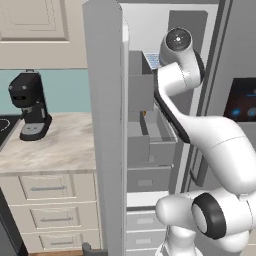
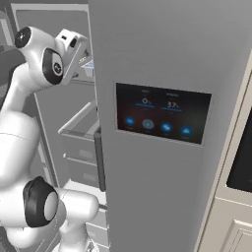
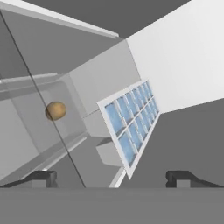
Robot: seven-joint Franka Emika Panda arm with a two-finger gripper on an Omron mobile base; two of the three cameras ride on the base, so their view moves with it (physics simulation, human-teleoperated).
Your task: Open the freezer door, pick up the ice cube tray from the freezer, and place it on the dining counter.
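The freezer door (image 1: 105, 125) stands swung open, edge-on at the left of the freezer (image 1: 150, 145). Inside, on an upper shelf, lies the ice cube tray (image 3: 131, 122), a pale blue grid of square cells, also glimpsed past my arm as the tray (image 1: 151, 59). My arm reaches into the upper freezer, and its white hand (image 2: 74, 47) points at the shelf. My gripper (image 3: 113, 179) is open, with the dark fingertips (image 3: 41, 177) wide apart and nothing between them, a short way from the tray. The dining counter is out of view.
A small orange-brown round item (image 3: 55, 110) sits on a lower freezer shelf. The grey door with a touchscreen (image 2: 162, 113) stands shut to the right. A black coffee machine (image 1: 30, 105) stands on the marble worktop (image 1: 60, 145) left of the open door.
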